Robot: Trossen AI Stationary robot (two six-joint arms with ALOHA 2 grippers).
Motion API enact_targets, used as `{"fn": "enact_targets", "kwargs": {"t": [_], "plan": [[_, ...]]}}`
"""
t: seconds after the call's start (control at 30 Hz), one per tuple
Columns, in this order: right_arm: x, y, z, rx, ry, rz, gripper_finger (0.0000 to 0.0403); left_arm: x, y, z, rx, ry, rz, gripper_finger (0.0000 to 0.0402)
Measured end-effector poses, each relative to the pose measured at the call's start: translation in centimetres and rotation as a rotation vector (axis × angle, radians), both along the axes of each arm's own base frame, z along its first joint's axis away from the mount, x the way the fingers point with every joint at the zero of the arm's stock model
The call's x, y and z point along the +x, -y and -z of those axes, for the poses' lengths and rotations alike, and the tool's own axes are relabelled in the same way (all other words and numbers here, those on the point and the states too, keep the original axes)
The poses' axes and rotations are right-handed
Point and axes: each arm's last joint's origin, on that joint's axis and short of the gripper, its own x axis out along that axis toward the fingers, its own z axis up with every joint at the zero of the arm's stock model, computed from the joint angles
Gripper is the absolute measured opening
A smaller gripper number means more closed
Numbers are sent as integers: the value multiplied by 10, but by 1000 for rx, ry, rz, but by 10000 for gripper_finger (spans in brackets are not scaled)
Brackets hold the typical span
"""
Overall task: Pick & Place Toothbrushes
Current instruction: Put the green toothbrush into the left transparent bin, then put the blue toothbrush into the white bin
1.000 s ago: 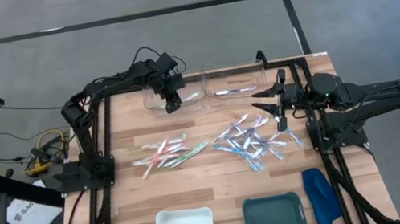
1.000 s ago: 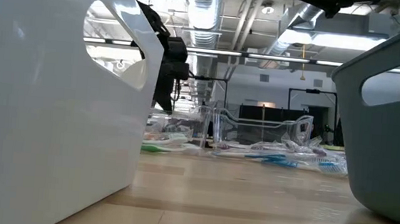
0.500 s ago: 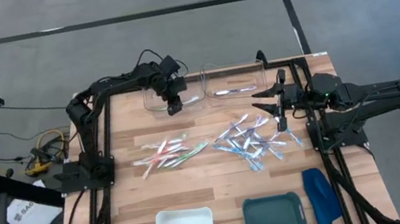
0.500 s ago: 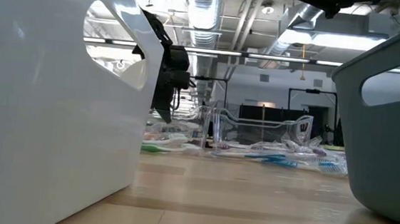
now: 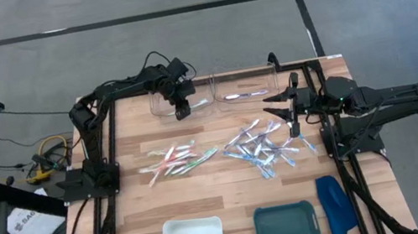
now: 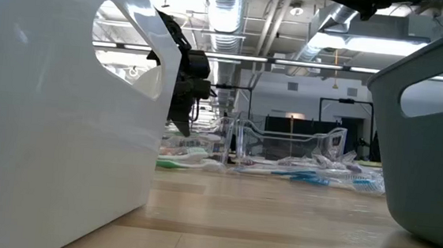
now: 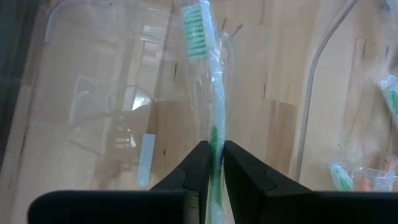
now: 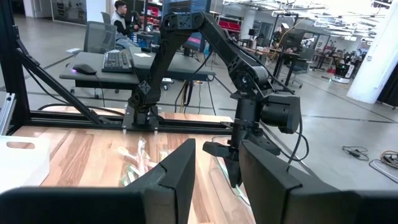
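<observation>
While L gripper (image 7: 212, 163) hangs over left clear bin (image 5: 163, 106), fingers pinch a wrapped green brush (image 7: 208, 81): placing step. Next, I judge: let go so it drops in. R gripper (image 5: 285, 109) waits by blue pile (image 5: 263, 146), jaws apart, holding nothing. Right clear bin (image 5: 270, 83) has one brush; pink pile (image 5: 172, 159) on table.

A green-bristled toothbrush (image 7: 211, 93) in a clear wrapper stands nipped between the left gripper's (image 7: 212, 163) fingers (image 7: 198, 165), its head pointing away over a clear bin (image 5: 170, 99) at the table's far edge. On the table, a loose cluster of pink, white and green toothbrushes (image 5: 175, 158) lies left of centre, and a scattered pile of blue and clear-wrapped toothbrushes (image 5: 265, 147) lies right of centre. One more wrapped toothbrush (image 5: 242, 93) lies flat in the neighbouring clear bin (image 5: 245, 85).
</observation>
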Motion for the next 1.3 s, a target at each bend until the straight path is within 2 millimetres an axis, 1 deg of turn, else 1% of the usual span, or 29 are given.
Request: {"fn": "enact_targets", "kwargs": {"t": [0.47,0.67,0.8,0.87,0.97,1.17,1.3], "plan": [[0,0,0,-1,0,0,118,-1,-1,0,35,-30,-21,91],[0,0,0,-2,0,0,118,-1,-1,0,37,-32,-22,97],[0,0,0,-2,0,0,118,-2,-1,-4,100,-73,-40,98],[0,0,0,-2,0,0,118,-4,0,-13,162,-84,-52,98],[0,0,0,-2,0,0,118,-9,2,-32,227,-61,-68,98],[0,0,0,-2,0,0,118,-22,14,-86,331,93,-87,97],[0,0,0,-2,0,0,118,-30,26,-119,345,232,-110,98]]}}
